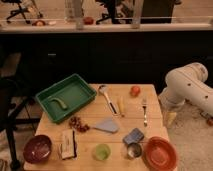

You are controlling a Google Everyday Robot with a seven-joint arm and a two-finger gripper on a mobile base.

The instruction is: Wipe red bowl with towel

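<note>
The red bowl (160,152) sits at the table's front right corner. A grey-blue towel (106,125) lies flat near the middle of the table, left of the bowl. My white arm (187,87) stands off the table's right side. The gripper (170,118) hangs down beside the right table edge, above and to the right of the red bowl and apart from both bowl and towel. It holds nothing that I can see.
A green tray (87,92) holding a green item is at back left. Also on the table are a maroon bowl (37,148), a green cup (102,151), a metal cup (133,150), a blue folded pad (134,135), a ladle (105,92), a fork (145,109), a tomato (134,90), grapes (78,124) and a snack packet (67,144).
</note>
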